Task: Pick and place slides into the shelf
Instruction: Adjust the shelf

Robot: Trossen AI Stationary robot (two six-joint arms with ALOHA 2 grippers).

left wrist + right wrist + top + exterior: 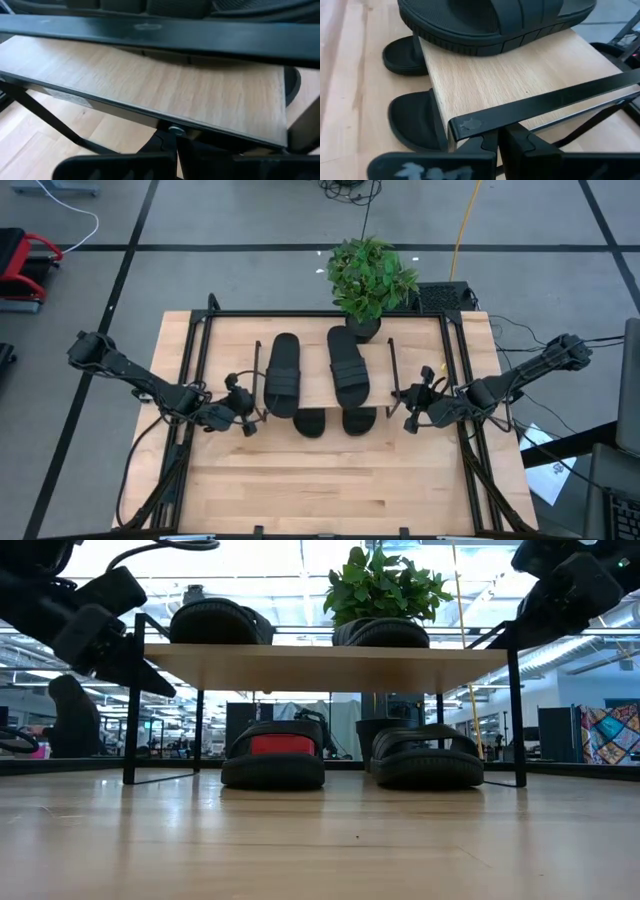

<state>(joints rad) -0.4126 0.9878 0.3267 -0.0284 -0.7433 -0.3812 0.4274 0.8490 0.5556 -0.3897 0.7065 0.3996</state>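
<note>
One camera looks straight down on the whole light wooden butcher-block table, while a second sits at tabletop level, facing across it into the room. Each wrist camera is pressed close to an end of the low rack with the pale wooden plank top and thin black wire legs. All four views share that rack.

A potted plant with green leaves stands at the far edge of the wooden table, in a dark pot. On the grey floor beyond the table, a yellow cable runs away. A red and black object lies on the floor at the far left. In the low view a seated person shows in the room behind
</note>
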